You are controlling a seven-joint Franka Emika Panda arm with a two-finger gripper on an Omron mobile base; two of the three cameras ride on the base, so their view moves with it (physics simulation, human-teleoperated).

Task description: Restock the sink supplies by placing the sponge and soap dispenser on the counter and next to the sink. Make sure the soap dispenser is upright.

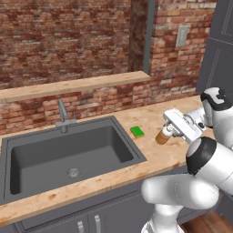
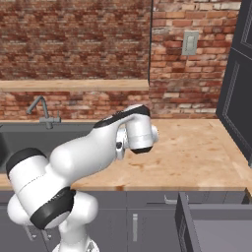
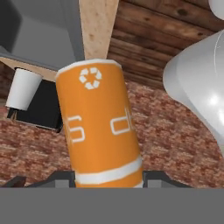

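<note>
The gripper (image 1: 167,131) is closed partway on the soap dispenser (image 1: 162,136), its two dark fingers pressed against the bottle's sides near one end; in the hand view the bottle (image 3: 98,127) rises straight out from between the finger tips, one dark tip (image 3: 59,178) showing at its left flank. From the left base view the bottle hangs off the hand's left end, lifted clear above the counter (image 1: 154,157) and tilted rather than upright, its orange body lower left and its pale end tucked into the hand. The bottle is orange with a white band close to the fingers, white lettering along its side and a white recycling mark near the far end, which is rimmed in white.

Just beyond the held bottle, a little further from the robot and toward the sink, the sponge (image 1: 137,132) lies flat on the counter, a bright green block close to the basin's right rim and apart from the bottle. Further left of the gripper the sink (image 1: 68,154) is sunk into the wood, dark grey with a round drain in its floor. The faucet (image 1: 63,117) stands at its back edge, well away from the hand. Behind everything runs a brick wall (image 1: 68,41) with a wooden ledge (image 1: 77,85) across it. In the right base view the arm's white links cover the hand, and an open grey drawer (image 2: 216,226) juts out below the counter's front edge at lower right.
</note>
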